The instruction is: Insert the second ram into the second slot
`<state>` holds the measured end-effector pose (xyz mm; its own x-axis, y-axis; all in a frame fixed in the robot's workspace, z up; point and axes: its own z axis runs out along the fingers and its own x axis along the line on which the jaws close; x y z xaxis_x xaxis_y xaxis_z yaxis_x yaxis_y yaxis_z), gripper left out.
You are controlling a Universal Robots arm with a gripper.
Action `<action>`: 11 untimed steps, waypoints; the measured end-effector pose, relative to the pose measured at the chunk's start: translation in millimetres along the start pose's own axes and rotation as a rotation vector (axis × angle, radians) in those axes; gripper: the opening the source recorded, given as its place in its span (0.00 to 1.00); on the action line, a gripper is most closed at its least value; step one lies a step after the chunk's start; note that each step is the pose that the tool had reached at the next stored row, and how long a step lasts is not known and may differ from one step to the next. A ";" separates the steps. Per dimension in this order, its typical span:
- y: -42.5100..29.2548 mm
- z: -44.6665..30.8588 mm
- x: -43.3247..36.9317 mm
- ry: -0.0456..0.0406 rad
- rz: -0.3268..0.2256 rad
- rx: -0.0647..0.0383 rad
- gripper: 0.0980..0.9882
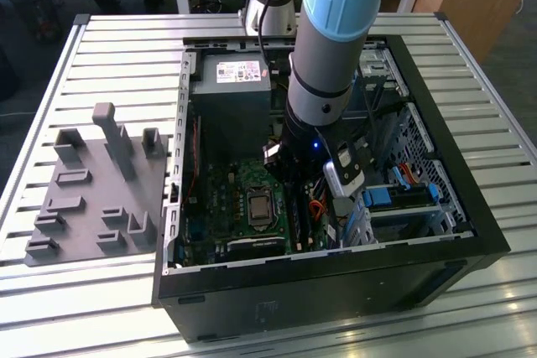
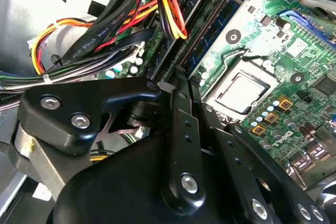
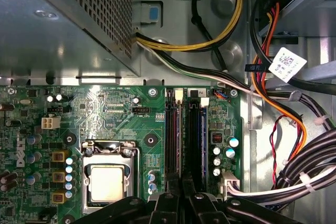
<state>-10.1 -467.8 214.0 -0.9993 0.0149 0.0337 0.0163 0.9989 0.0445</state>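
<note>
Where jaws (image 3: 181,192) press together over the memory slots (image 3: 184,135) (cable bundle (image 3: 310,171) alongside).

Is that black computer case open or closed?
Open: the computer case has no side panel on, leaving its green motherboard exposed, and the robot arm reaches inside.

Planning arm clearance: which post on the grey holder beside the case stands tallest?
The narrow post near the middle of the grey holder; every other block on it is much shorter.
</note>
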 end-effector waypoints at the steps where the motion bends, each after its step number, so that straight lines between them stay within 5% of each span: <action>1: 0.0 0.0 0.0 0.0000 0.000 0.000 0.06; 3: 0.0 0.0 0.0 0.0000 0.000 0.000 0.12; 11: 0.3 -6.1 0.2 0.0000 0.000 0.000 0.12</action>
<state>-10.1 -467.8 220.2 -0.9993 0.0149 0.0336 0.0164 0.9989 0.0445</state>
